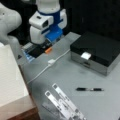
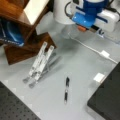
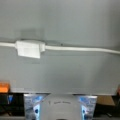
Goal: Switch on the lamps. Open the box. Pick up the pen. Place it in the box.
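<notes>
Claw (image 1: 47, 43) sits at the far edge of the surface (image 1: 75, 75), near the white cable switch (image 3: 28, 49); its fingers are wide apart. Looks like the lamp step is in hand: the box (image 1: 96, 51) at 2 o'clock in a front view is lid-down, and the pen (image 1: 90, 89) lies untouched at 4 o'clock. Pressing the switch would call for a move across and a long descent onto it.

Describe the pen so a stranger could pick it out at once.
Start from the black-lidded box, which is closed, at a front view's right. On the grey table in front of it lies the pen, alone and flat. It is thin and dark, unlike the white strips with black marks beside it.
</notes>
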Available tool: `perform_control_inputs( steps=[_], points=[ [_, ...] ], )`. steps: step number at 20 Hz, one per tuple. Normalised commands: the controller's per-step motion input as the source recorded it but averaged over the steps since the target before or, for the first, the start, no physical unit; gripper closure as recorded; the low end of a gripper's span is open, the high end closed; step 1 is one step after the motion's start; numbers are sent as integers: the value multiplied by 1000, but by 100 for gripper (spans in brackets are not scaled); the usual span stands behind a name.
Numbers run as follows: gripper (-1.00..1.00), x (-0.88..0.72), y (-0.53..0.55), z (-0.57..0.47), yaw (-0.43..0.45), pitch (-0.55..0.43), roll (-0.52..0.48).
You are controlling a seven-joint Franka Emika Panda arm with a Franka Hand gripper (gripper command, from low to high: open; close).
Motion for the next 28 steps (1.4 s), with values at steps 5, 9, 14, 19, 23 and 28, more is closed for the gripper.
perform_control_inputs(
  steps=[5, 9, 14, 19, 23, 28],
  points=[
    [-100, -596, 211, -200, -27, -113, 43],
    [-100, -614, 192, -180, -43, -144, 90],
    [-100, -552, 150, -168, -31, -144, 123],
    [-100, -526, 98, -188, 13, -125, 115],
    [-100, -522, 96, -233, 34, -118, 110],
    [-100, -442, 80, -294, 46, -144, 104]
  ],
)
